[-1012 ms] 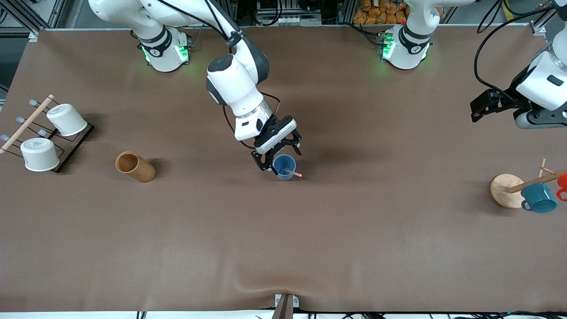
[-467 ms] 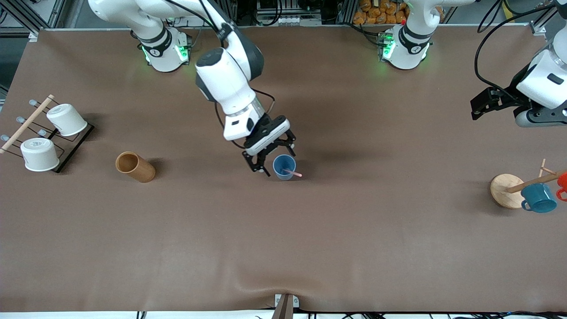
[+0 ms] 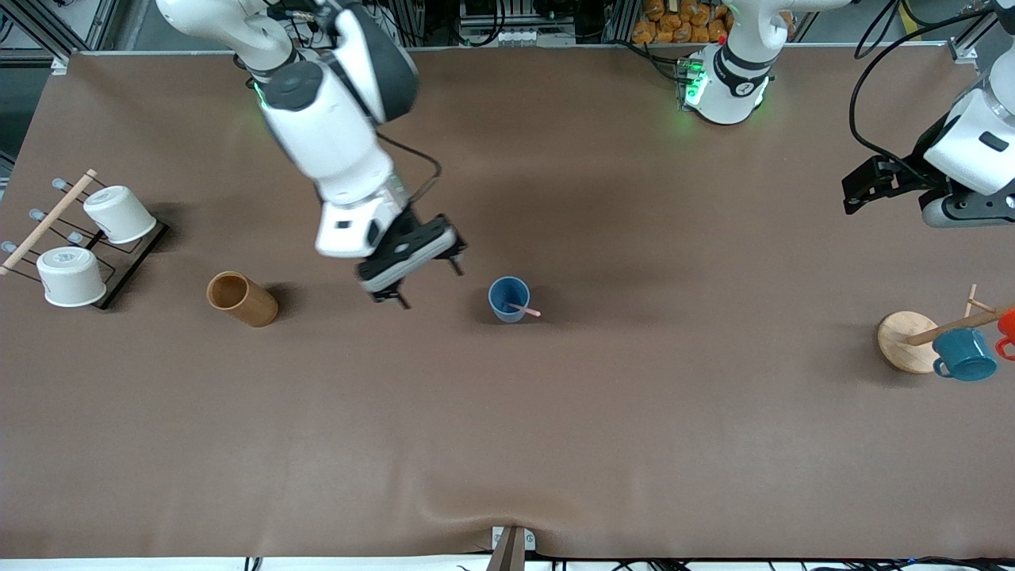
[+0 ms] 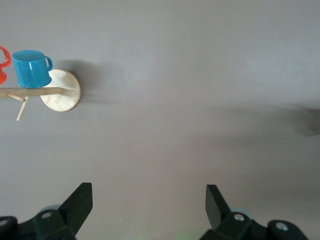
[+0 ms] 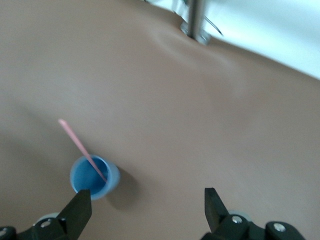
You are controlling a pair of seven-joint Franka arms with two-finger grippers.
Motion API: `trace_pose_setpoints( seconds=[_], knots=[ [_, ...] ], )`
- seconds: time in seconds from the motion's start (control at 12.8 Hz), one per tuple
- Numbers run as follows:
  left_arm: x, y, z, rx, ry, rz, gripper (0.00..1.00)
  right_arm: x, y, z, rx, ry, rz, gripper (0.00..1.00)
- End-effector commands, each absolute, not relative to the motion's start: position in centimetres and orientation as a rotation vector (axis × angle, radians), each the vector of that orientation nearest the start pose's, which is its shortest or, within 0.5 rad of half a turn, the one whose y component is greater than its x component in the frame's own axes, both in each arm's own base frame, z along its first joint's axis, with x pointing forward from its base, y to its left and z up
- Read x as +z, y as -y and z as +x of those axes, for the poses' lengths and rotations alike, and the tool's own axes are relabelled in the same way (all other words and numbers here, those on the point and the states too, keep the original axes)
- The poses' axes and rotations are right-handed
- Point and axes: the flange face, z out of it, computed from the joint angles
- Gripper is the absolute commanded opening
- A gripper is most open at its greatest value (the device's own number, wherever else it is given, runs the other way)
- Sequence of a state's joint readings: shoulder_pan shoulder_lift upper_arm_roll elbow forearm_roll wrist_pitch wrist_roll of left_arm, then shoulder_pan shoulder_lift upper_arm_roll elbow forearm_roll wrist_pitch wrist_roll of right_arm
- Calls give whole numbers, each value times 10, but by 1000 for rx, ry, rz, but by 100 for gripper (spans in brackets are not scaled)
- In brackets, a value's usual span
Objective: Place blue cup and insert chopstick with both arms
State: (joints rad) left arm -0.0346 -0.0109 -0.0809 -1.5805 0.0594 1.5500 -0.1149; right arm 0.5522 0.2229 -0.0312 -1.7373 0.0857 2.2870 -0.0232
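The blue cup [image 3: 508, 298] stands upright in the middle of the table with the pale-pink chopstick [image 3: 523, 308] leaning inside it, one end past the rim. Both show in the right wrist view, the cup [image 5: 94, 176] and the chopstick [image 5: 80, 146]. My right gripper [image 3: 418, 274] is open and empty, up in the air over bare table beside the cup, toward the right arm's end. My left gripper [image 3: 860, 190] is open and empty, high over the left arm's end of the table, and the arm waits there.
A brown wooden cup [image 3: 242, 298] stands upright toward the right arm's end. A rack [image 3: 87, 242] with two white cups is at that end's edge. A wooden mug stand [image 3: 908, 341] with a teal mug [image 3: 963, 354] is at the left arm's end.
My right gripper has drawn away from the blue cup, rising and moving toward the right arm's end. The cup and chopstick stay put. The left arm has not moved.
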Motion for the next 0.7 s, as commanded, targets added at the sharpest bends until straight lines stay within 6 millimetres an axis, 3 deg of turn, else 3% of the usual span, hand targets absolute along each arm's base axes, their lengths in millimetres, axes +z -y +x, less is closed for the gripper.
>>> trace_pose_setpoints(
  seconds=[0.0,0.16,0.31,0.54,0.62],
  knots=[
    [629,57,539,21,2,-3085,100,512,-243,572,-313,633,-2994,100],
    [627,57,541,28,4,-3085,100,534,-173,576,-233,585,-3048,100],
    [625,58,540,35,2,-3084,100,550,-125,571,-169,504,-3077,100],
    [624,57,540,37,4,-3084,100,598,-64,573,-115,335,-3106,100],
    [625,57,540,35,4,-3084,100,610,-55,570,-89,324,-3110,100]
  ],
)
